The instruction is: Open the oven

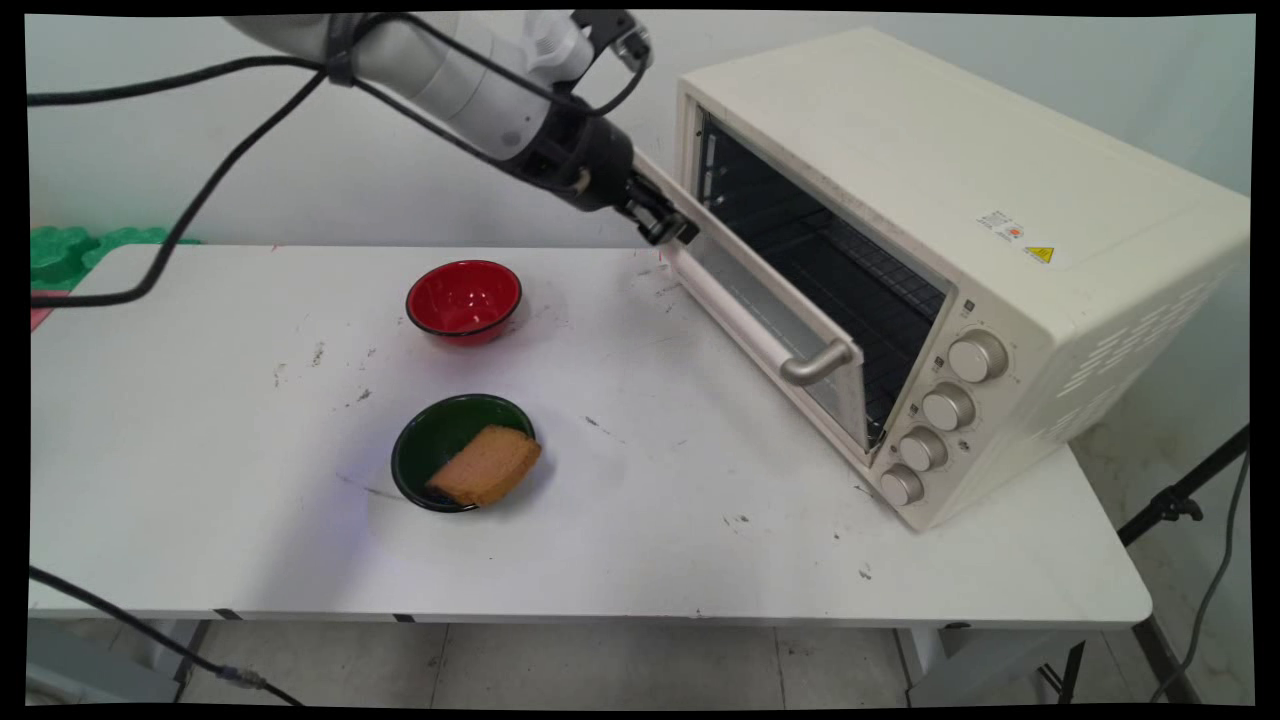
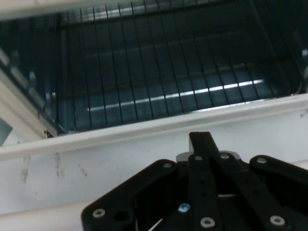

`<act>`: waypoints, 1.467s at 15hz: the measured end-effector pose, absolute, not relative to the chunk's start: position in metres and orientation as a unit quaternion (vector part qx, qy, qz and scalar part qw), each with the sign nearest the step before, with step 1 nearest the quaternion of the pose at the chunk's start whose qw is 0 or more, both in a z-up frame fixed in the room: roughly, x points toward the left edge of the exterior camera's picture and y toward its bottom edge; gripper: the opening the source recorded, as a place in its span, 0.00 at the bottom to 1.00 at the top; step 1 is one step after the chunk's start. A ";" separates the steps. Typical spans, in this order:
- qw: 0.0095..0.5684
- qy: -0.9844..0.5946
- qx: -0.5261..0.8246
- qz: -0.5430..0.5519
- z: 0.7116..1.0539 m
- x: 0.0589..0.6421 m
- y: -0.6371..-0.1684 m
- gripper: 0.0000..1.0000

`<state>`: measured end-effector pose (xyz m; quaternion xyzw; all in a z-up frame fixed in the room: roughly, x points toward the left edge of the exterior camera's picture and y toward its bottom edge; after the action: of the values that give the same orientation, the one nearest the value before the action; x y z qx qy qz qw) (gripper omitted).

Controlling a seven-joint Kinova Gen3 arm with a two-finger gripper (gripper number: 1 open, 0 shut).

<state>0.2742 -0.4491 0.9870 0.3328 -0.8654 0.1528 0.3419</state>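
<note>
Cream-coloured metal forms the oven [image 1: 960, 260] that stands on the right part of a white table [image 1: 200, 480], its front turned toward the left and near side. Its door [image 1: 770, 330] hangs partly open, tilted outward from the top, with a silver handle [image 1: 815, 362] near its right end and four round knobs [image 1: 945, 408] in a column beside it on the oven's right front. A white arm reaches in from the upper left, and its black gripper [image 1: 668, 228] [image 2: 207, 144] rests against the far, left end of the door's upper edge. The jaws appear drawn together, their tips pressed to the door's pale rim. In the hand view, the rim runs as a pale band just beyond the jaws, and past it lies the dark oven cavity with a wire rack [image 2: 159, 91]. On the table to the left of the oven, well apart from the gripper, sits a red bowl [image 1: 464, 300]. Nearer the table's front edge sits a green bowl [image 1: 440, 440] holding a slice of brown bread [image 1: 487, 466], which leans over the bowl's right rim. Black cables hang from the arm across the upper left.
</note>
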 end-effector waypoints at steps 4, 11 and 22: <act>0.334 -0.869 0.333 0.148 0.978 0.288 -0.438 0.00; 0.324 -0.872 0.339 0.141 0.958 0.311 -0.421 0.00; 0.323 -0.871 0.348 0.130 0.922 0.344 -0.398 0.00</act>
<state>0.3444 -0.3984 0.9217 0.3480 -0.8706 0.1301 0.3226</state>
